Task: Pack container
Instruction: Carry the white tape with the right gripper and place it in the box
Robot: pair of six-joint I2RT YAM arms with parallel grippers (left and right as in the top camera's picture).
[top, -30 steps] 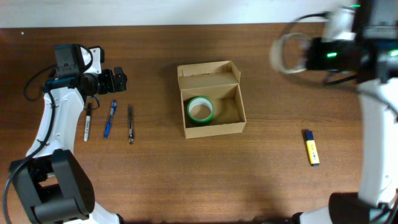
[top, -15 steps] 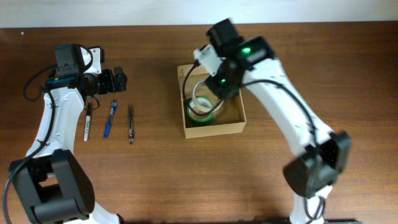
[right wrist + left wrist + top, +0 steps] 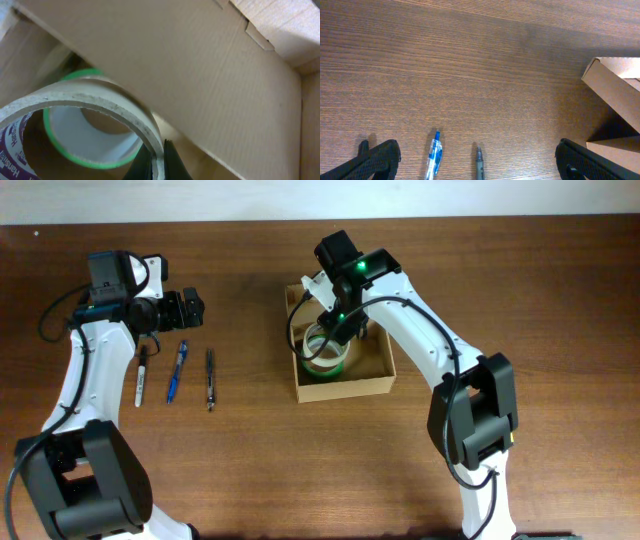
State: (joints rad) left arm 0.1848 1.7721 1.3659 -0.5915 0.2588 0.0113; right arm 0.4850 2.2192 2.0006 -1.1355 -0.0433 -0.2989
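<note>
The container [image 3: 345, 388] is an open tan cardboard box at mid-table, its flap lid [image 3: 335, 292] standing up at the back. A green tape roll [image 3: 338, 367] lies flat inside on the left. My right gripper [image 3: 337, 328] is shut on the rim of a pale tape roll with a cardboard core [image 3: 318, 343], held tilted over the green one. In the right wrist view the gripper [image 3: 158, 162] pinches the roll's wall [image 3: 100, 97], with the green roll [image 3: 75, 156] below and a box wall [image 3: 200, 75] beside. My left gripper [image 3: 190, 308] is open and empty at far left.
A black marker [image 3: 141, 375], a blue pen [image 3: 177, 370] and a dark pen [image 3: 210, 378] lie side by side just below the left gripper. The left wrist view shows the blue pen [image 3: 434, 155], the dark pen [image 3: 479, 162] and a corner of the box [image 3: 615, 95].
My right arm has swung from the far right to the box, carrying the pale roll, and now holds it lower inside the box. The left arm has not moved.
</note>
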